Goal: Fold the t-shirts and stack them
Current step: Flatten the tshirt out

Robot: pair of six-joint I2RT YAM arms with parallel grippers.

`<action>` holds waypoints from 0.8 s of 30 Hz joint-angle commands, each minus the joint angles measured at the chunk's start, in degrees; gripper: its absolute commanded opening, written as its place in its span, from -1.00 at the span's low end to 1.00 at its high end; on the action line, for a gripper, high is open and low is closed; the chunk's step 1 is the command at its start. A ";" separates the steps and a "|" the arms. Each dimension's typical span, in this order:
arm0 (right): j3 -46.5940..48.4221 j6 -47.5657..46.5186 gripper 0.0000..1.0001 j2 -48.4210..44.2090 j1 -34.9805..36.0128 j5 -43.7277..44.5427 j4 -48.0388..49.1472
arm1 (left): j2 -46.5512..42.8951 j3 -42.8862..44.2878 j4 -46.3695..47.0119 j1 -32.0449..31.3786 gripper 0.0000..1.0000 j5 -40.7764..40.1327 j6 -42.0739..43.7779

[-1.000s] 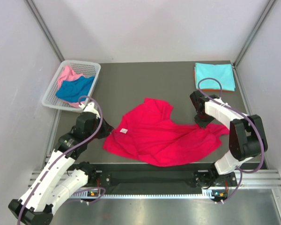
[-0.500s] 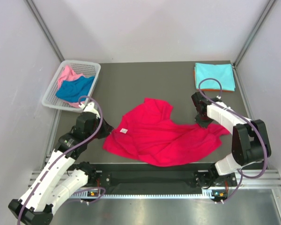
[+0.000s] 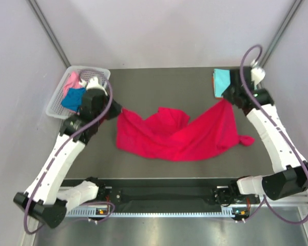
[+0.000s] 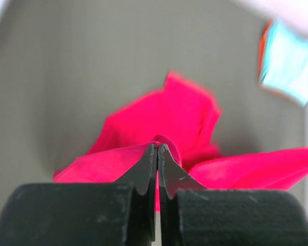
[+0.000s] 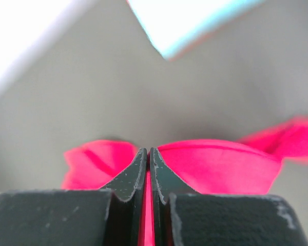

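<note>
Mid-table, the red shirt [image 3: 169, 136] is strung out between both arms like a hammock: left gripper [image 3: 114, 109] has its jaws pinched tight on one corner over by the basket [image 3: 55, 101], and right gripper [image 3: 227, 99] is clamped the same way on the opposite corner, up toward the back right. Both wrist views back that up, fingers pressed together with just a sliver of red cloth squeezed between them. Cloth between the two grips sags in a V, with a loose fold poking up in the middle and a bunched-up end hanging off to the right, below the right arm. Can't really tell how much of the saggy part is touching the table [image 3: 159, 84]. Back right corner has the turquoise shirt [image 3: 222, 78] folded flat, partly hidden behind the right arm, and the left wrist view catches a thin edge of the orange shirt [image 4: 263, 51] under it. Blue shirt [image 3: 72, 98] and pink shirt [image 3: 71, 79] are crumpled in the basket at back left, half covered by the left arm
</note>
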 commanded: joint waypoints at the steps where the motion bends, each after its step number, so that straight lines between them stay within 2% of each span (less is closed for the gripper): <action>1: 18.08 -9.34 -1.00 -1.71 -1.49 1.43 1.96 | 7.63 12.61 5.09 6.27 -1.00 2.46 0.97; 3: 25.77 -11.27 -1.00 0.48 -2.71 1.35 -0.76 | 13.08 23.94 2.83 10.94 -1.00 5.98 0.53; 4: 33.03 -11.63 -1.00 1.11 -3.16 0.92 -1.73 | 16.23 28.42 1.33 11.65 -1.00 5.74 0.70; 5: 36.41 -12.33 -1.00 2.07 -3.51 0.56 -2.70 | 17.48 37.08 -0.25 11.66 -1.00 5.47 0.88; 6: 42.01 -12.33 -1.00 2.25 -3.77 0.39 -4.71 | 18.54 41.00 -1.66 11.66 -1.00 5.38 1.14; 8: 44.87 -12.34 -1.00 0.69 -3.86 0.12 -6.74 | 19.08 48.29 -4.39 11.66 -1.00 5.91 1.41; 11: 41.56 -11.20 -1.00 -6.49 -3.78 -0.76 -6.67 | 14.79 48.08 -5.19 11.66 -1.00 8.27 0.97; 15: 27.52 -8.56 -1.00 -19.08 -3.86 -1.72 -5.61 | 5.38 41.31 -4.22 11.66 -1.00 10.22 0.35; 18: 22.14 -7.33 -1.00 -27.34 -3.86 -2.95 -7.71 | -1.38 39.46 -5.71 11.66 -1.00 10.22 0.44; 24: 19.73 -4.52 -1.00 -39.57 -3.78 -4.62 -12.98 | -9.83 41.56 -10.27 11.66 -1.00 13.12 0.09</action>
